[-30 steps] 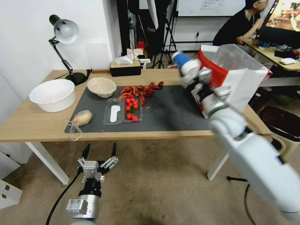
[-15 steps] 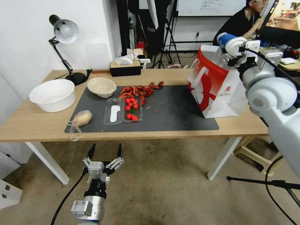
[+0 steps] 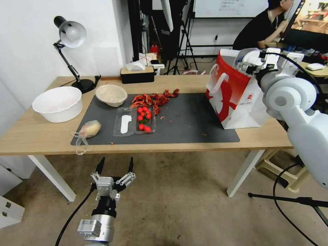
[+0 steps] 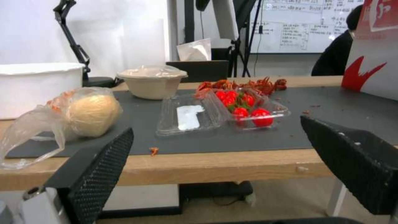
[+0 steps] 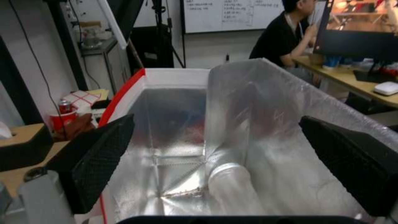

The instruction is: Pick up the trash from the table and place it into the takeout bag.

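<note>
The takeout bag (image 3: pixel 235 99), white with a red side, stands on the right end of the table (image 3: pixel 34 133). My right gripper (image 3: pixel 245 64) hangs at the bag's open mouth, open with nothing between its fingers (image 5: pixel 104 149). The right wrist view looks down into the foil-lined bag (image 5: pixel 174 73), where a pale cup (image 5: pixel 230 186) lies on the bottom. On the mat's left lie a knotted clear bag with a beige lump (image 3: pixel 89 129) (image 4: pixel 89 115) and a beige bowl (image 3: pixel 111 94) (image 4: pixel 152 81). My left gripper (image 3: pixel 114 164) (image 4: pixel 219 155) waits open in front of the table's front edge.
A clear clamshell of cherry tomatoes (image 3: pixel 135 121) and red crayfish shells (image 3: pixel 153 99) sit mid-mat. A big white bowl (image 3: pixel 58 103), a desk lamp (image 3: pixel 70 34) and a tissue box (image 3: pixel 136 73) stand at the left and back. A stool (image 3: pixel 273 164) stands right of the table's leg.
The right gripper carried a blue cup up over the takeout bag; the cup has left the now open gripper. The left gripper rose slightly.
</note>
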Robot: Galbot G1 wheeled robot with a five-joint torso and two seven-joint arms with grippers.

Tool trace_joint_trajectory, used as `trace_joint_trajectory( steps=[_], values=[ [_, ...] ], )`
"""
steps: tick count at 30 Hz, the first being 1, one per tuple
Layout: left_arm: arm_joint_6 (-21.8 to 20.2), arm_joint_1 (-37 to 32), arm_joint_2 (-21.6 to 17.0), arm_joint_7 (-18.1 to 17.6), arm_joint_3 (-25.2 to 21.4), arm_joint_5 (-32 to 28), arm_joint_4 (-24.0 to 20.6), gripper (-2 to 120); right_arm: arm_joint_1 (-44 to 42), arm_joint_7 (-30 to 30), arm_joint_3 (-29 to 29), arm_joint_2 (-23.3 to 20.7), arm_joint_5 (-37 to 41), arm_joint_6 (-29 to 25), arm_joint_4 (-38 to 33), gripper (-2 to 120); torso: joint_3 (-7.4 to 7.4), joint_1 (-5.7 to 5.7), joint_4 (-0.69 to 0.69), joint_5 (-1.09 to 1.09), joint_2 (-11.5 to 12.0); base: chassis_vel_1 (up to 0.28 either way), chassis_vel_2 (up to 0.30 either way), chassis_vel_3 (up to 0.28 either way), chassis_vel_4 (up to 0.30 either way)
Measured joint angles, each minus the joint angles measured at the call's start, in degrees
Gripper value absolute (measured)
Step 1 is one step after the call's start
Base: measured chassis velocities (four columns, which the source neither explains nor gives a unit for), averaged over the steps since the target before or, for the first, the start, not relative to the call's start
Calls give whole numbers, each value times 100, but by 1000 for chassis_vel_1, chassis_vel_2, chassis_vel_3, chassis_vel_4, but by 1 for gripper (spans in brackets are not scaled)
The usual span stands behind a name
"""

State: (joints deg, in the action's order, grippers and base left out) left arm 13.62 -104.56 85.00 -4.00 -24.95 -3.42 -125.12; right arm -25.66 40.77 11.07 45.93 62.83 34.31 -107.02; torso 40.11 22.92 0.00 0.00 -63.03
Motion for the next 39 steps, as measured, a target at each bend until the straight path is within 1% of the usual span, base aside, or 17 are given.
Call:
trace_joint_trajectory(
  steps=[8, 11, 15, 17, 18, 20, 21, 23, 24, 25, 27, 28, 31, 32, 34, 36, 39],
  values=[
    [3, 11, -13, -9, 7, -8, 17, 100, -178, -237, -11, -60, -358, -330, -104, 100, 0, 0, 0, 1, 0, 0, 0, 0, 0],
    [51, -3, -12, -2, 20, -8, 18, 100, -412, -622, 9, -73, -547, -930, -264, 100, 0, 0, 1, 0, 0, 0, 0, 0, 0],
    [73, -4, -16, -1, 15, -13, 18, 100, -642, -974, 60, -113, -700, -1341, -415, 100, 0, 0, 0, 0, 0, 0, 0, 0, 0],
    [101, -2, -23, 1, -3, -58, 19, 100, -1035, -1382, 193, -174, -925, -1775, -680, 100, -1, 0, 1, 0, 0, 0, 0, 0, 0],
    [101, -2, -23, 1, -3, -58, 19, 100, -1035, -1382, 193, -174, -925, -1775, -680, 100, -1, 0, 1, 0, 0, 0, 0, 0, 0],
    [153, 3, -26, 20, -7, -131, 25, 100, -1449, -1667, 388, -192, -1149, -2052, -903, 100, -1, 0, 2, 0, 0, 0, 0, 0, 0],
    [199, 13, -39, 56, -8, -203, 37, 100, -2256, -2132, 696, -189, -1631, -2547, -1216, 100, -1, 0, 0, 0, 0, 0, 0, 0, 0],
    [203, 14, -40, 58, -8, -209, 38, 100, -2359, -2184, 736, -183, -1681, -2604, -1252, 100, -1, 0, 0, 1, 0, 0, 0, 0, 0],
    [211, 17, -52, 66, -9, -228, 38, 100, -3080, -2552, 1109, -110, -1993, -3045, -1433, 100, -1, 0, -1, 1, 0, 0, 0, 0, 0],
    [211, 17, -52, 66, -9, -228, 38, 100, -3080, -2552, 1109, -110, -1993, -3045, -1433, 100, -1, 0, -1, 1, 0, 0, 0, 0, 0],
    [211, 18, -53, 68, -7, -245, 36, 100, -4003, -2969, 1497, 89, -2350, -3739, -1579, 100, -1, -1, 0, 1, 0, 0, 0, 0, 0],
    [211, 18, -53, 68, -7, -245, 36, 100, -4003, -2969, 1497, 89, -2350, -3739, -1579, 100, -1, -1, 0, 1, 0, 0, 0, 0, 0],
    [212, 19, -75, 74, -16, -246, 35, 100, -5016, -3421, 1770, 446, -2794, -4470, -1577, 100, -1, 0, 0, 2, 0, 0, 0, 0, 0],
    [212, 19, -75, 74, -16, -246, 35, 100, -5016, -3421, 1770, 446, -2794, -4470, -1577, 100, -1, 0, 0, 2, 0, 0, 0, 0, 0],
    [211, 18, -83, 80, -29, -246, 36, 100, -5600, -3591, 1825, 755, -3140, -5023, -1470, 100, -1, -1, 0, 0, 0, 0, 0, 0, 0],
    [213, 19, -80, 79, -32, -247, 41, 100, -5813, -3649, 1826, 865, -3223, -5210, -1430, 100, -1, -1, 1, 2, 0, 0, 0, 0, 0],
    [230, 19, -75, 69, -30, -257, 80, 100, -6494, -3899, 1846, 1255, -3438, -5814, -1266, 100, -1, -1, 1, 1, 0, 0, 0, 0, 0]
  ],
)
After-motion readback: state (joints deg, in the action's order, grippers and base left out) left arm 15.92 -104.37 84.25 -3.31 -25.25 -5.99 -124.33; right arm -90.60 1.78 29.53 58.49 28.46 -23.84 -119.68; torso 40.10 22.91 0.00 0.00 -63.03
